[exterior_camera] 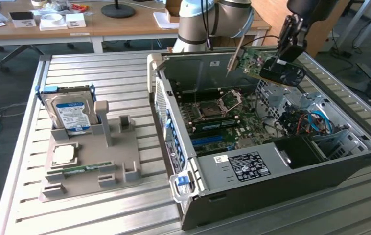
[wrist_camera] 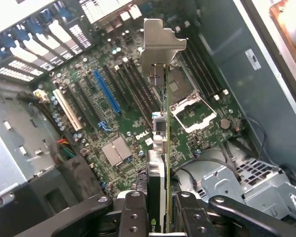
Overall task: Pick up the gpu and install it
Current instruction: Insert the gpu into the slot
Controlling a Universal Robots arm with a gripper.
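Black jaws clench the gpu [wrist_camera: 161, 163] edge-on, holding it above the open computer case [exterior_camera: 342, 164].
"DELL" is printed on the motherboard [wrist_camera: 133, 133], which lies in the case and shows one blue slot [wrist_camera: 106, 91] among black ones. The card's silver bracket [wrist_camera: 163, 44] points away from the jaws, and the card is clear of every slot. One white printed label [exterior_camera: 246, 166] sits on a grey box inside the case, its text too small to read. On the slatted counter [exterior_camera: 107, 73], a grey holder [exterior_camera: 123, 152] carries one upright hard drive [exterior_camera: 71, 115] with a blue label, one green RAM stick [exterior_camera: 87, 170] and one square chip [exterior_camera: 64, 154].
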